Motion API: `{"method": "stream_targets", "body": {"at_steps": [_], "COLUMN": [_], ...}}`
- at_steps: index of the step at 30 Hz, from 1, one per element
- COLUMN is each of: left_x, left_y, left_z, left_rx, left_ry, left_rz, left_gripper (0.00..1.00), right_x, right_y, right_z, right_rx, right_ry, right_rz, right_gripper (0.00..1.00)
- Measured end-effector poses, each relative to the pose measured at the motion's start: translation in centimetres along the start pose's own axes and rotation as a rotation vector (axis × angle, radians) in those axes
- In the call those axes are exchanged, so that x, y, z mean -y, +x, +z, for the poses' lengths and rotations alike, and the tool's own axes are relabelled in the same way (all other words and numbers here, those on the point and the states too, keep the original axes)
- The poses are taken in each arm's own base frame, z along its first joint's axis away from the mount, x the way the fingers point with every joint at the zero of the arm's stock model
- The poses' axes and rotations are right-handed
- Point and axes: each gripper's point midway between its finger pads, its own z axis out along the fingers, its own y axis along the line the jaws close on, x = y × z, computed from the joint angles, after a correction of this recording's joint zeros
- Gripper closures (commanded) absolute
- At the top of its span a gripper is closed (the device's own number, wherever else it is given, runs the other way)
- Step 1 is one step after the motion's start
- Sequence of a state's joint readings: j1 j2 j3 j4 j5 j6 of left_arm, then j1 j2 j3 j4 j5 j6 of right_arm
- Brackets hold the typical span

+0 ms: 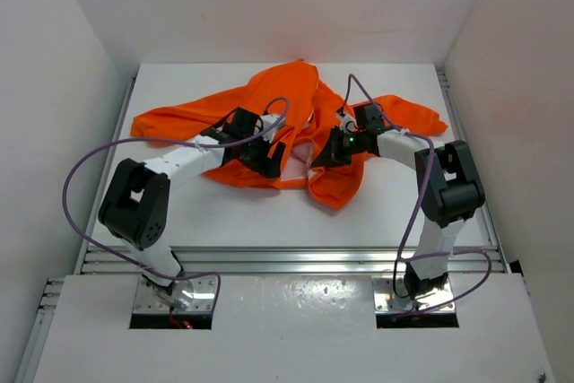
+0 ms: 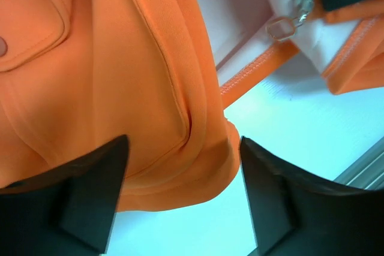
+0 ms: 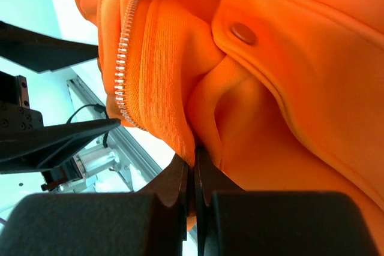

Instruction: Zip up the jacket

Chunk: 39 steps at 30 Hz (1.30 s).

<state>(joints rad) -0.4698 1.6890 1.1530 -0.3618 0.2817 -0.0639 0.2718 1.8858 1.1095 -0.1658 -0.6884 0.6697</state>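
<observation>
left end effector (image 1: pixel 267 157) stands wide open, its two dark fingers (image 2: pixel 78 202) spread apart on either side of a folded orange hem that lies between them unpinched. right end effector (image 1: pixel 328 152) is clamped tight, fingertips pressed together on a thin fold of orange cloth at the front edge of the jacket (image 1: pixel 269 105).

the jacket lies crumpled across the far middle of the white bench (image 1: pixel 224 213), sleeves spreading out to the left and right, with both arms reaching into its near edge. its front is open, showing pale lining.

in the left wrist view the metal zipper pull (image 2: pixel 281 27) hangs at the upper right against that lining, well apart from the open fingers, and a pocket flap (image 2: pixel 33 22) shows at the upper left. bare bench shows below the hem.

in the right wrist view a row of pale zipper teeth (image 3: pixel 123 58) runs down the ribbed edge just above the pinched fold, and a round snap button (image 3: pixel 243 32) sits on the flap to the right. the left arm's dark fingers appear at the left edge of that view, near the zipper edge but not touching it.
</observation>
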Motion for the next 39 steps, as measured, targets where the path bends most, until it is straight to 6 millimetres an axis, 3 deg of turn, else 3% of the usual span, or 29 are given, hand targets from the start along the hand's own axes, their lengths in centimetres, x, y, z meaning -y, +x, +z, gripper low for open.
{"method": "stream_targets", "body": {"at_steps": [2,3,12,18,22,30,39], "left_x": [0.0,-0.1,-0.3,1.6,2.5,0.4,0.1], "left_y": [0.0,0.1,0.2,-0.9,-1.4,0.7,1.6], "left_z": [-0.1,-0.1,-0.3,-0.5,-0.5,0.9,1.8], "left_rx": [-0.004,-0.007,-0.024,-0.022,-0.013,-0.083,-0.131], "left_ry": [-0.005,-0.01,-0.076,-0.161,-0.187,-0.298,-0.31], "left_rz": [-0.02,-0.029,-0.07,-0.036,-0.03,-0.062,-0.064], "left_gripper": [0.16,0.01,0.0,0.0,0.05,0.16,0.23], "right_x": [0.4,0.5,1.0,1.1,1.1,1.4,1.7], "right_y": [-0.1,-0.1,0.4,0.5,0.6,0.7,1.1], "right_z": [-0.6,-0.8,-0.9,-0.9,-1.0,-1.3,-1.9], "right_rx": [0.011,0.013,0.001,-0.001,-0.002,0.0,0.006], "right_ry": [0.005,0.007,0.016,0.016,0.016,0.018,0.022], "right_rz": [0.002,0.003,0.008,0.004,0.004,0.009,0.02], "right_gripper": [1.0,1.0,1.0,1.0,1.0,1.0,1.0]}}
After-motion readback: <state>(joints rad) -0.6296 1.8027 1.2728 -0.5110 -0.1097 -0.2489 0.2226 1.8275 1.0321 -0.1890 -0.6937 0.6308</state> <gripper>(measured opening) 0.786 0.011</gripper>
